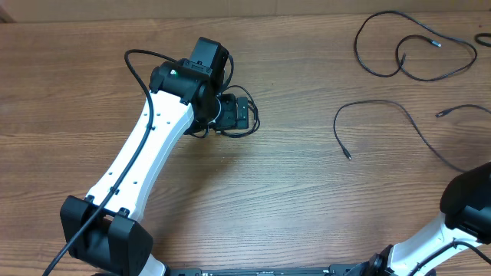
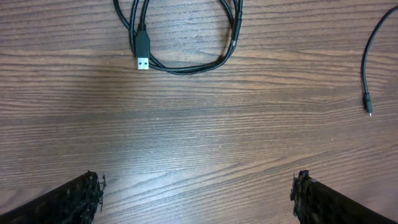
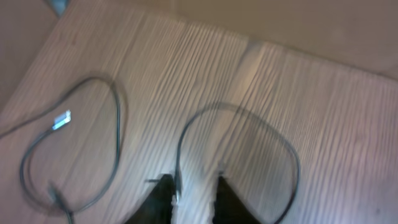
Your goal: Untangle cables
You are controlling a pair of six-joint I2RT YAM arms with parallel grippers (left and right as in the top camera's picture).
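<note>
The left arm [image 1: 146, 146] reaches from the near-left corner up over the wooden table [image 1: 291, 199]. The left gripper [image 2: 196, 186] is released: its fingers [image 2: 74, 199] stand wide apart with nothing between them, over bare wood. Ahead of it in the left wrist view lies a coiled USB cable [image 2: 186, 67]. Its USB plug [image 2: 143, 53] points back toward the gripper and is well apart from the fingers. Further right in that view, a thin cable end [image 2: 367, 102] with a small plug rests on the wood.

On the right half of the table, seen from overhead, a long cable [image 1: 383, 103] arcs from a small plug near the middle toward the right edge. Above it, near the far edge, a looped cable [image 1: 399, 61] crosses over itself. The right arm [image 1: 468, 203] sits at the near-right corner.

The right wrist view is blurred. The right gripper [image 3: 194, 193] is well above the table with its jaws slightly parted. A thin cord [image 3: 283, 143] lies on the table well below them and loops out ahead, so it is not pinched. To the left lies another loop of cable [image 3: 117, 118] with a pale plug [image 3: 61, 120].
</note>
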